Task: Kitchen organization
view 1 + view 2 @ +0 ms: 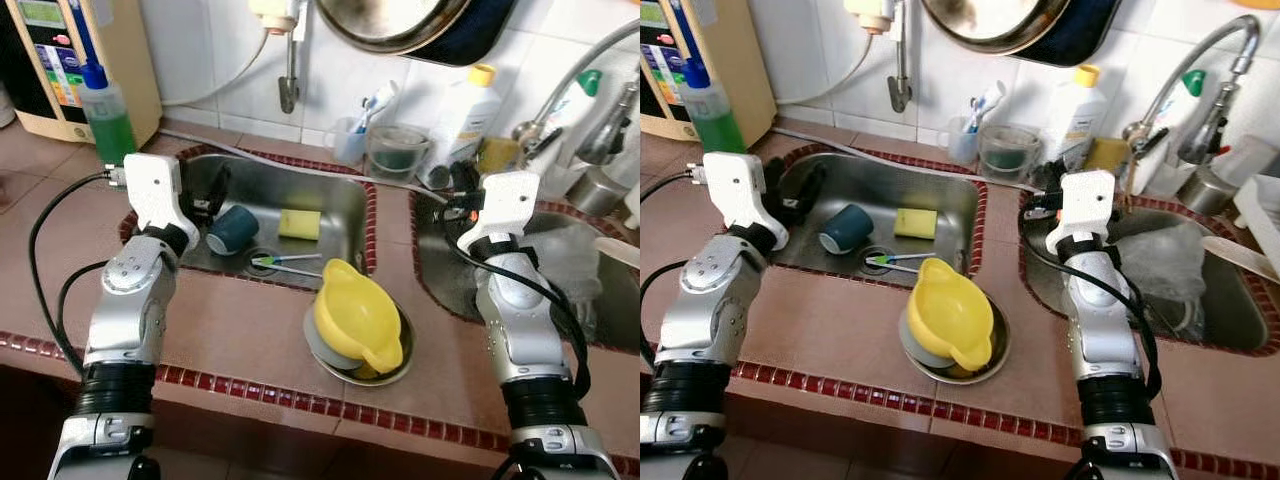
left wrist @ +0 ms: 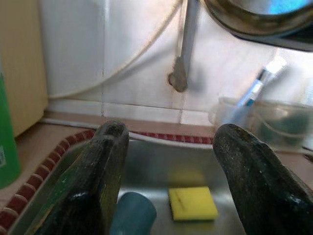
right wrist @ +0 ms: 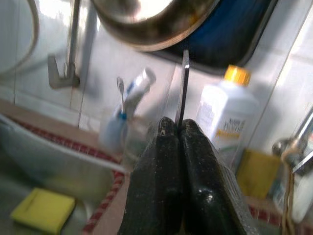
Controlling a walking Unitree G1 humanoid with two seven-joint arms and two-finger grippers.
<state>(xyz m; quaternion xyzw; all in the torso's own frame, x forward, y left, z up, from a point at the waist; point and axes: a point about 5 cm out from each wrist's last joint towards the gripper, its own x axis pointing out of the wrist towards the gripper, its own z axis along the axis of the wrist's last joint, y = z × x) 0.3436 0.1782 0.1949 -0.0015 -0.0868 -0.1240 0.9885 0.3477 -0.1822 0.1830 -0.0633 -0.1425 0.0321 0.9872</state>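
Note:
My left gripper (image 2: 166, 161) is open, its fingers (image 1: 205, 205) hanging over the left edge of the left steel sink (image 1: 345, 200). In that sink lie a teal cup (image 1: 232, 228) on its side, a yellow sponge (image 1: 299, 223) and green-tipped brushes (image 1: 285, 263) by the drain. My right gripper (image 3: 178, 127) is shut on a thin metal strip (image 3: 182, 83) that sticks up between the fingers. It is held above the tiled divider near the right sink (image 1: 590, 290). A yellow jug (image 1: 357, 315) rests tilted on stacked metal dishes (image 1: 400, 365) on the counter.
A green soap bottle (image 1: 105, 115) stands at the back left. A clear cup of toothbrushes (image 1: 352, 135), a glass jar (image 1: 397, 150) and a white bottle (image 1: 470, 110) line the back wall. A pan (image 1: 400, 25) hangs above. The faucet (image 1: 580, 70) curves over the right sink.

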